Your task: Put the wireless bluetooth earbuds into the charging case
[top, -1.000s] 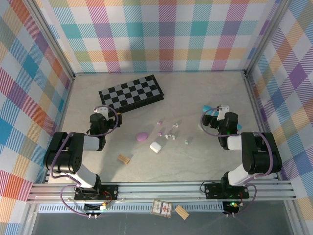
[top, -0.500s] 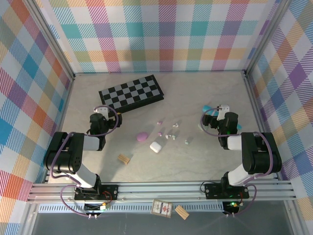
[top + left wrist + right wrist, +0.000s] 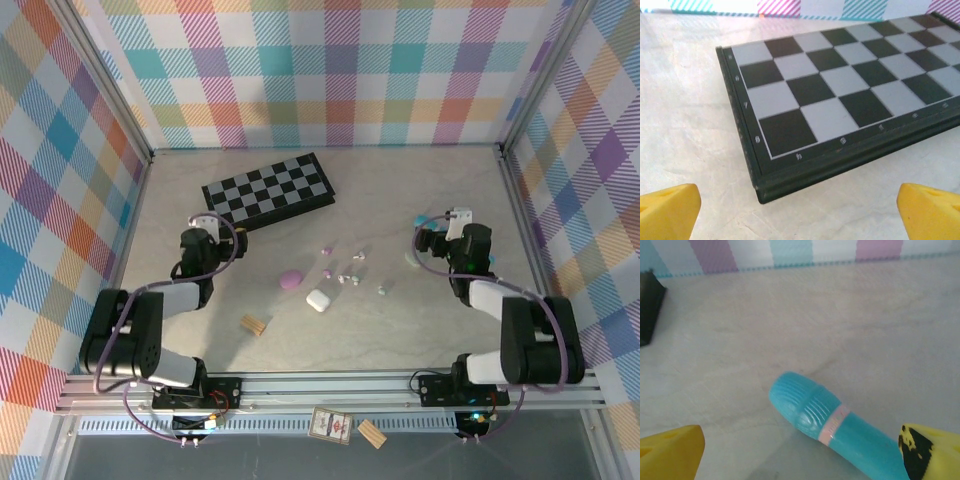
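Several tiny earbuds lie scattered mid-table: a purple one [image 3: 325,250], another purple one [image 3: 327,271], pale ones [image 3: 357,255] [image 3: 346,279] and a greenish one [image 3: 381,290]. A purple charging case [image 3: 291,279] and a white charging case [image 3: 318,299] sit just left of them. My left gripper [image 3: 205,228] [image 3: 800,220] is open at the left, low over the table and facing the chessboard's near corner. My right gripper [image 3: 447,232] [image 3: 800,460] is open at the right, with a teal marker [image 3: 840,425] lying between its yellow fingertips [image 3: 670,452], untouched.
A black chessboard [image 3: 268,190] [image 3: 840,90] lies at the back left, its corner close in front of the left gripper. A tan wooden block [image 3: 256,324] rests near the front. The teal marker [image 3: 425,220] lies by the right gripper. Plaid walls enclose the table.
Both arms have shifted pose slightly: the left gripper rose a little, the right gripper edged right and back. Both stayed open. The earbuds and cases have not moved.
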Controlling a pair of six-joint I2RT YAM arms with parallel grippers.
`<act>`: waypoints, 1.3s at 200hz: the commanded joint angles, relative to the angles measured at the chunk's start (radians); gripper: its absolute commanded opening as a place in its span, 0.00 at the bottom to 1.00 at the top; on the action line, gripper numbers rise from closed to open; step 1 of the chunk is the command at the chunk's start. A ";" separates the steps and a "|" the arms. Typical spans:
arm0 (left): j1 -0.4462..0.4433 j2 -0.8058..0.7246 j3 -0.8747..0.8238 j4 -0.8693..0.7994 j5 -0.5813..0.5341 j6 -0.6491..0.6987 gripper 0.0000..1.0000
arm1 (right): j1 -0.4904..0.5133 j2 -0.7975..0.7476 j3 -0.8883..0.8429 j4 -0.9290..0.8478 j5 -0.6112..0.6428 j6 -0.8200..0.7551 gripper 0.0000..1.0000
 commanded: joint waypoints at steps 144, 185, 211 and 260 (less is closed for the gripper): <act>-0.241 -0.289 0.308 -0.809 0.210 -0.285 1.00 | 0.909 -0.062 0.167 -0.530 0.123 0.052 0.99; -0.241 -0.323 0.286 -0.834 0.198 -0.286 1.00 | 0.958 0.154 0.223 -0.474 0.107 0.075 0.99; -0.241 -0.344 0.270 -0.838 0.198 -0.291 1.00 | 0.958 0.238 0.245 -0.455 0.113 0.048 0.95; -0.242 -0.357 0.273 -0.870 0.199 -0.283 1.00 | 0.958 0.341 0.253 -0.403 0.116 0.004 0.82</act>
